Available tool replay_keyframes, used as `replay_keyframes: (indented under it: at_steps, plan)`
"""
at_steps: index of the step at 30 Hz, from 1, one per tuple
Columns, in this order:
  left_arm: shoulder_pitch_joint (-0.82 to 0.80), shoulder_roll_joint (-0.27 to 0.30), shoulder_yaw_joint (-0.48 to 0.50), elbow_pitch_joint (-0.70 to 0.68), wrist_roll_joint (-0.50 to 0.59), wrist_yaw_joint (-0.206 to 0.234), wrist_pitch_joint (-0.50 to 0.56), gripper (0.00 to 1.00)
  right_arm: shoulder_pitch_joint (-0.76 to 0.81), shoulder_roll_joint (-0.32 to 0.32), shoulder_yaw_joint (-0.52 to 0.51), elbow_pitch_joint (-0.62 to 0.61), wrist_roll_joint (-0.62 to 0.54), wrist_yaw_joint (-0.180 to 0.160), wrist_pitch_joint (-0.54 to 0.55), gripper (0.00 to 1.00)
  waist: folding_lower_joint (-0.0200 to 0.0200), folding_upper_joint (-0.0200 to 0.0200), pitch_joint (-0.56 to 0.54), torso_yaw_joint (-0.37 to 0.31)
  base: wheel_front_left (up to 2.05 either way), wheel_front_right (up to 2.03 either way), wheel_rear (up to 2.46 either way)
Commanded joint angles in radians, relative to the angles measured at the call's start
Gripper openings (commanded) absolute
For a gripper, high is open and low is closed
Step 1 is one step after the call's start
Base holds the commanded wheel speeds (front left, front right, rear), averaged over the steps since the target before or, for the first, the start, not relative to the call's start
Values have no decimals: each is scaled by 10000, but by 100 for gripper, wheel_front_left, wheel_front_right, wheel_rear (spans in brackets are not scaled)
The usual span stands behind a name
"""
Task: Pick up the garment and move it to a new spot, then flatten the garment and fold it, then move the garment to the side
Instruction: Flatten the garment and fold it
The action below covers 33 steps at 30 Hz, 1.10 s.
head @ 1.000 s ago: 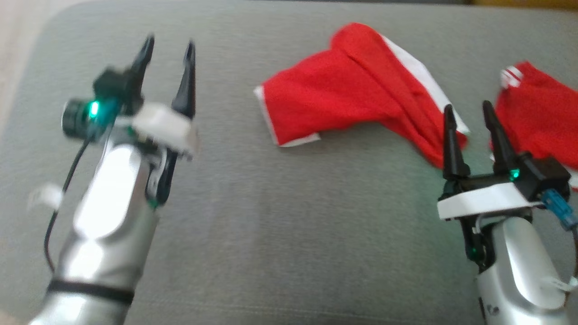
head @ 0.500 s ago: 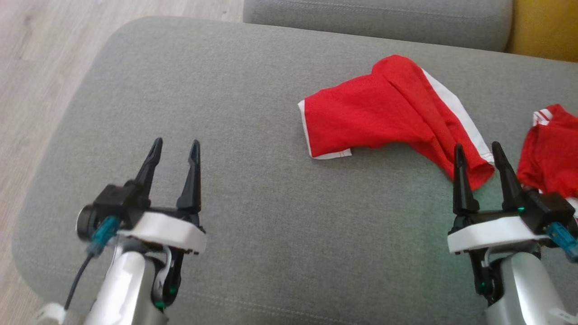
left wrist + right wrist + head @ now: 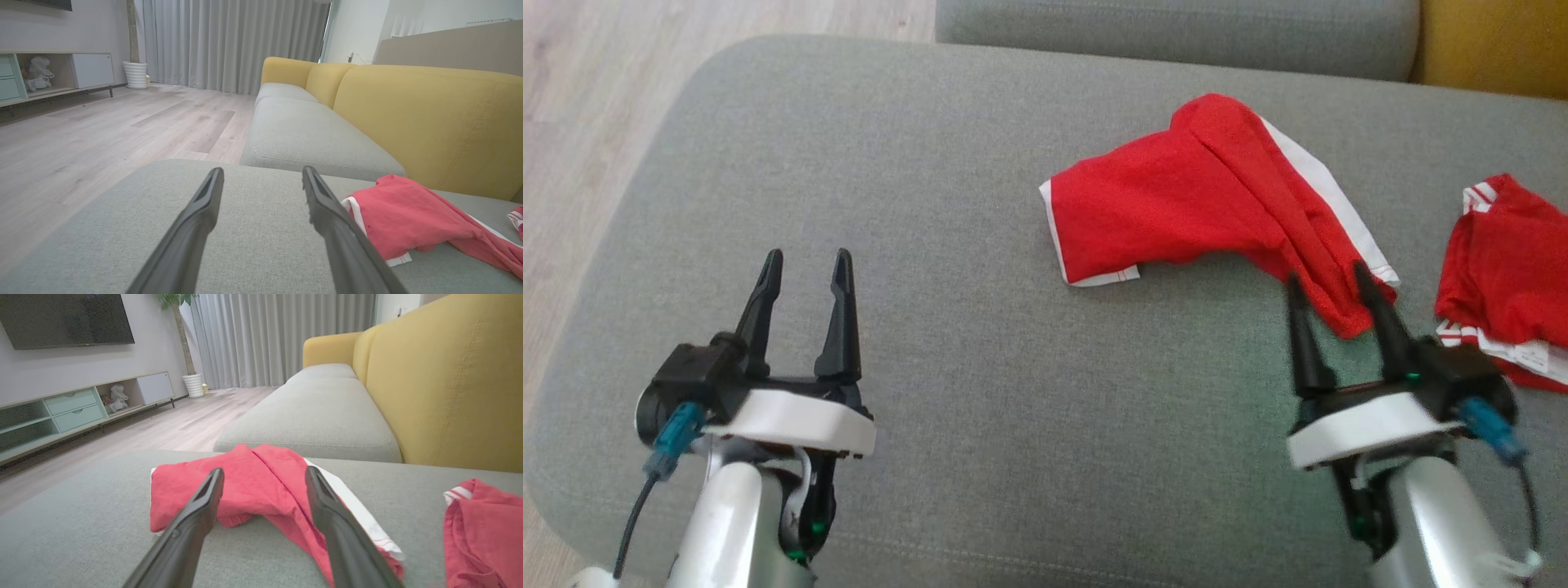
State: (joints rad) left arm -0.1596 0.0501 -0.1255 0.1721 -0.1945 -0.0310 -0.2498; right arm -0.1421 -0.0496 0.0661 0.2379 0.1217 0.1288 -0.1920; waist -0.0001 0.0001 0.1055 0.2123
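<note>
A red garment [image 3: 1201, 196] with white trim lies crumpled on the grey sofa seat [image 3: 980, 245], right of the middle. Its narrow tail runs down toward my right gripper [image 3: 1327, 275], which is open with its fingertips at the tail's end and holds nothing. In the right wrist view the garment [image 3: 253, 486] lies just beyond the open right gripper [image 3: 264, 470]. My left gripper [image 3: 806, 257] hovers open and empty over bare cushion at the lower left, well clear of the cloth. The left wrist view shows the garment [image 3: 400, 212] to the right of the left gripper [image 3: 262, 170].
A second red piece of clothing [image 3: 1503, 278] with white stripes lies at the seat's right edge, close to my right arm. The yellow sofa back [image 3: 1494, 41] rises behind, with another grey seat cushion [image 3: 1176, 33] beyond. Wooden floor [image 3: 588, 98] lies to the left of the seat.
The head camera has pulled back and shifted, so the whole picture moved. My left gripper has come down to the lower left. The right gripper edged left toward the garment's tail.
</note>
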Motion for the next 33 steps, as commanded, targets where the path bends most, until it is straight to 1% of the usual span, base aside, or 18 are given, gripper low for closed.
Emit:
replay_keyframes:
  at_steps: [1,6,7,9,13,15,16,18,25,32,33]
  plan:
    - [-237,38,357,-336,86,-83,-120,100,-429,-6,469,-380,-25,19,64,100,1,-1,130,-35,0,0,0]
    - [-302,12,332,-254,138,-221,-120,100,-829,-6,1628,-162,190,19,488,100,1,-1,442,-16,0,0,0]
    - [-373,8,324,-231,112,-240,-120,100,-1016,-6,2135,83,511,19,754,100,1,-1,554,43,0,0,0]
    - [-451,5,270,-215,28,-239,-120,100,-1246,-6,2612,442,849,19,1117,100,1,-1,665,126,0,0,0]
    - [-621,4,101,-191,-169,-187,-120,100,-1937,-6,3128,1391,1419,19,1947,100,1,-1,957,396,0,0,0]
    - [-716,3,-23,-185,-314,-124,-120,100,-2321,-6,3109,1901,1651,19,2259,100,1,-1,1096,604,0,0,0]
    - [-716,3,-23,-185,-314,-124,-120,100,-2321,-6,3109,1901,1651,19,2259,100,1,-1,1096,604,0,0,0]
    - [-786,3,-163,-177,-469,-48,-120,100,-2705,-6,2948,2410,1729,19,2447,100,1,-1,1214,826,0,0,0]
    - [-898,2,-454,-146,-854,161,-120,100,-3714,-51,2426,3896,1606,19,2820,100,1,-1,1591,1454,0,0,0]
    - [-996,2,-538,-162,-1050,269,-120,100,-4278,-97,2263,4825,1436,19,2886,100,1,-1,1786,1742,0,0,0]
    - [-1002,2,-557,-166,-1060,283,-120,100,-4332,-94,2291,4919,1454,19,2903,87,1,-1,1796,1755,0,0,0]
